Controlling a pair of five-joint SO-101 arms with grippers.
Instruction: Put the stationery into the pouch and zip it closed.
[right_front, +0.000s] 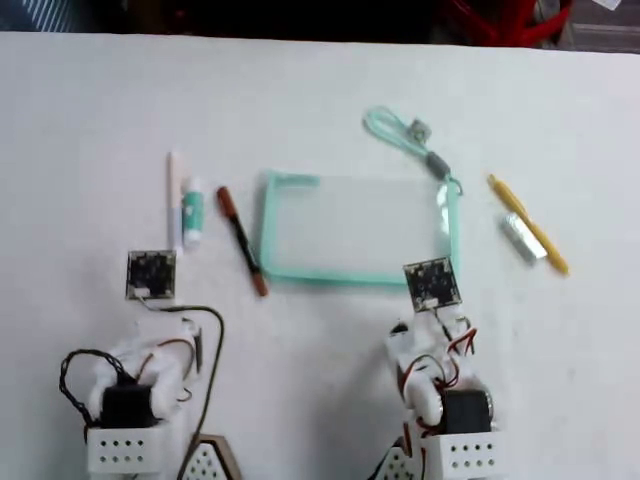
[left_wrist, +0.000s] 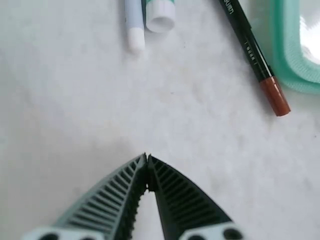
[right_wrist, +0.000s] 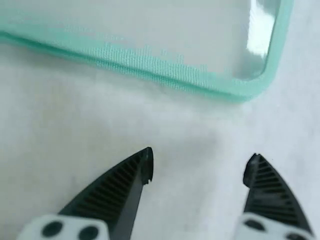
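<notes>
Right tool (right_wrist: 200, 156), jaws wide apart, near the pouch (right_wrist: 150, 70) edge (left tool (left_wrist: 147, 159) tips together, near brown pen (left_wrist: 250, 50))

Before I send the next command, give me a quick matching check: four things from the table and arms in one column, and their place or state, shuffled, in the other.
Column one
1. brown-tipped pen
2. yellow pen
3. left gripper
4. right gripper

Column two
a. open, just short of the pouch's teal edge
b. lying right of the pouch in the high view
c. shut, tips touching
d. lying between the white-and-green stick and the pouch

Pairs: 1-d, 2-b, 3-c, 4-a
</notes>
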